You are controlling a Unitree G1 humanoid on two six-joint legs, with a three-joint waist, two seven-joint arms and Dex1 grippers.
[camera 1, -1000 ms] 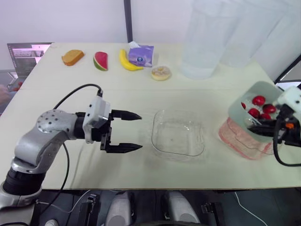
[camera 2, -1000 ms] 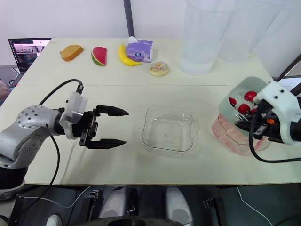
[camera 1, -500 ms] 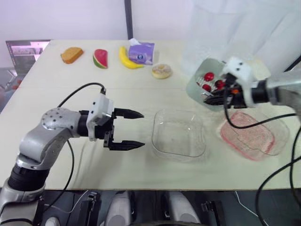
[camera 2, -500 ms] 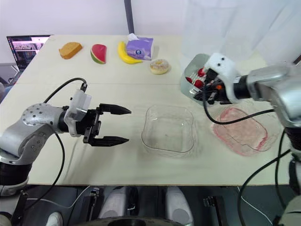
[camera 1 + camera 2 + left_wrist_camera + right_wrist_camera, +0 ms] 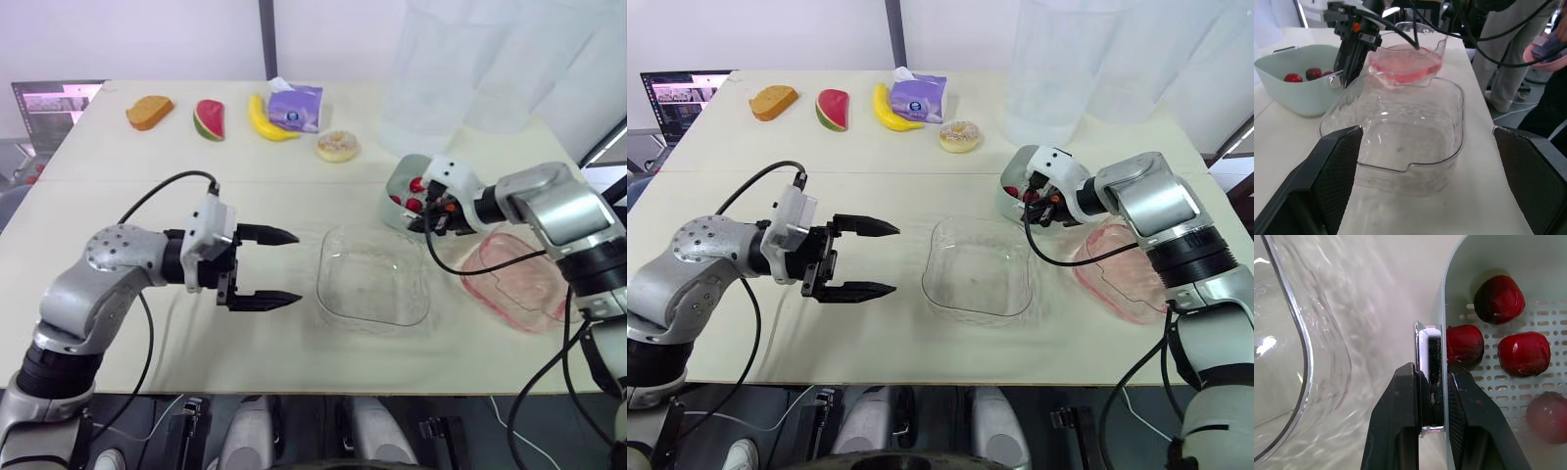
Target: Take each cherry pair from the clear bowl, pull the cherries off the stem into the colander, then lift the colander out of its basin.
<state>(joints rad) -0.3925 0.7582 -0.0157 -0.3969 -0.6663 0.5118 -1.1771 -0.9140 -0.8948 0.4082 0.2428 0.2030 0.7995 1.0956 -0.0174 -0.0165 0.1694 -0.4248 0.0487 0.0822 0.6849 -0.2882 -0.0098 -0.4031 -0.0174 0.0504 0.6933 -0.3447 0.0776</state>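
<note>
The colander is out of the basin, on or just above the desk right of centre, just beside the far right corner of the clear bowl; whether it touches the desk I cannot tell. The right gripper is clamped on its thin handle, 1 finger on either side. To finish cleanly, I would hold it level, lower it straight, and avoid nudging the clear bowl before letting go. At least 3 red cherries lie on its perforated floor. The clear bowl looks empty, and the basin, nearer the right edge, holds pink liquid. The left gripper hovers left of the clear bowl, fingers apart.
</note>
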